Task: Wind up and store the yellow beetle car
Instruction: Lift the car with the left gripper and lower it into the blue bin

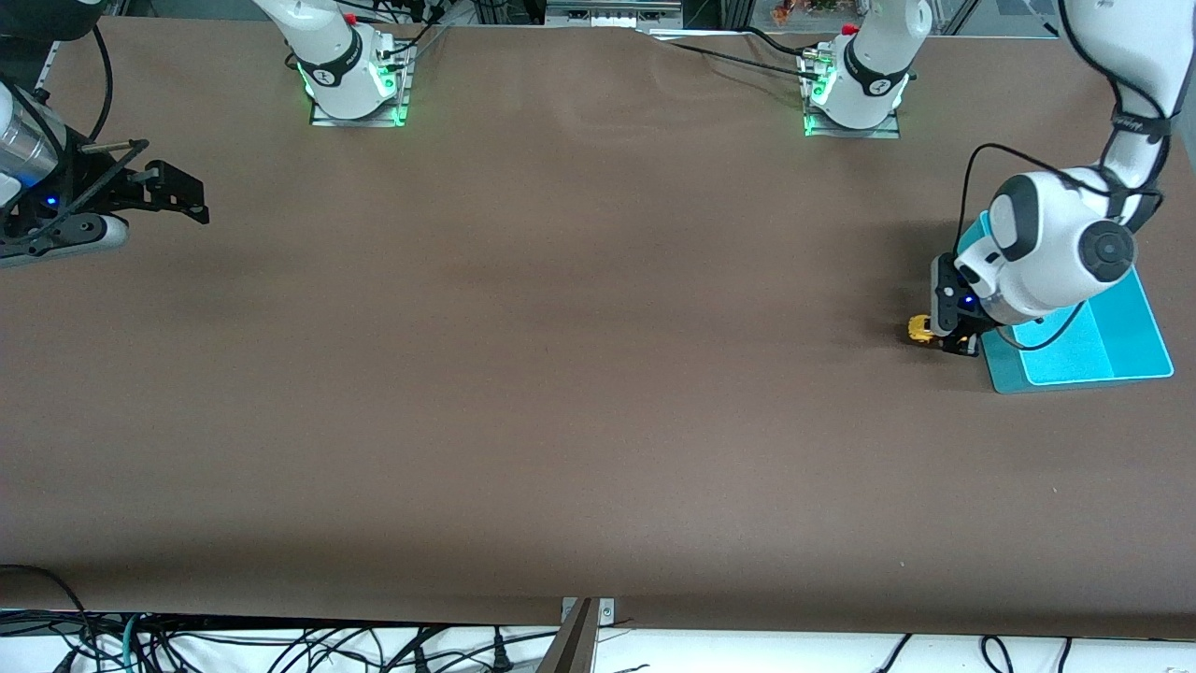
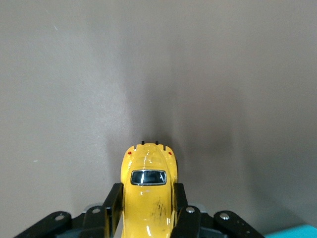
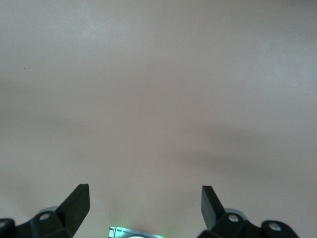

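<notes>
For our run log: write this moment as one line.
left gripper: shut on toy car | right gripper: open, waiting | tray: beside car

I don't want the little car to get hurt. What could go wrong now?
The left gripper pinches only the sides of the yellow beetle car, so the car might slip or twist when carried to the tray. The teal tray sits right beside it, so the car could bump its rim. The right gripper waits open.

yellow beetle car [image 1: 920, 329]: we count one
teal tray [image 1: 1135, 336]: we count one
grippers: we count two
robot arms: we count two
</notes>
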`<action>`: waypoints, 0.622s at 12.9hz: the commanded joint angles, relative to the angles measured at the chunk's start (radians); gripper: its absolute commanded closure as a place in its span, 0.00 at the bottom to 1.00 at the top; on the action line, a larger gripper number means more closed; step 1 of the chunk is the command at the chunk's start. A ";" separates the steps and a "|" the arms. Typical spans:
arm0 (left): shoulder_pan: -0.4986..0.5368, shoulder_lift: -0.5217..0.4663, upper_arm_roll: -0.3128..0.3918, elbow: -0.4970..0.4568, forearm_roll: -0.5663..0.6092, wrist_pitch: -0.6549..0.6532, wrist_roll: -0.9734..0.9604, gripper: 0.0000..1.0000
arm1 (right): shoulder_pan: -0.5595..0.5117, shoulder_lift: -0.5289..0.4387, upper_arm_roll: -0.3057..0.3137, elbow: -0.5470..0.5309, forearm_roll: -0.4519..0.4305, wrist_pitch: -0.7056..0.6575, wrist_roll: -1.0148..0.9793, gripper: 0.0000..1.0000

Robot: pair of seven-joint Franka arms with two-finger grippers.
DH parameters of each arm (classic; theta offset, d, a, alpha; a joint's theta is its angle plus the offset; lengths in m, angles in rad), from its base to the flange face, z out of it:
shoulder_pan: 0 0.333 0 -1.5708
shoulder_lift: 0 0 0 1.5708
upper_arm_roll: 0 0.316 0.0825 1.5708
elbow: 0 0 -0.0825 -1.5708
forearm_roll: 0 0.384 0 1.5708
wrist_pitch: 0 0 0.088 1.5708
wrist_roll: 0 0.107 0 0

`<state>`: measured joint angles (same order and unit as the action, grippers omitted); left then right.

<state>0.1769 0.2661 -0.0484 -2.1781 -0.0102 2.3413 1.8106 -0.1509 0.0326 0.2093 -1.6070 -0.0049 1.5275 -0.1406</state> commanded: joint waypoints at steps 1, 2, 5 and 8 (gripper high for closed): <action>0.009 -0.038 0.027 0.075 -0.022 -0.155 0.019 0.95 | 0.001 0.006 -0.004 0.024 0.000 -0.015 -0.008 0.00; 0.039 -0.038 0.030 0.098 -0.022 -0.195 0.022 0.95 | 0.001 0.006 -0.004 0.024 0.000 -0.015 -0.010 0.00; 0.177 -0.038 0.030 0.118 -0.027 -0.237 0.160 0.95 | -0.001 0.007 -0.004 0.022 0.000 -0.015 -0.011 0.00; 0.312 -0.031 0.042 0.118 -0.021 -0.226 0.269 0.95 | -0.003 0.013 -0.005 0.024 0.000 -0.017 -0.011 0.00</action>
<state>0.4233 0.2284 -0.0068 -2.0796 -0.0116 2.1324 2.0005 -0.1522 0.0337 0.2071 -1.6070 -0.0049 1.5275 -0.1406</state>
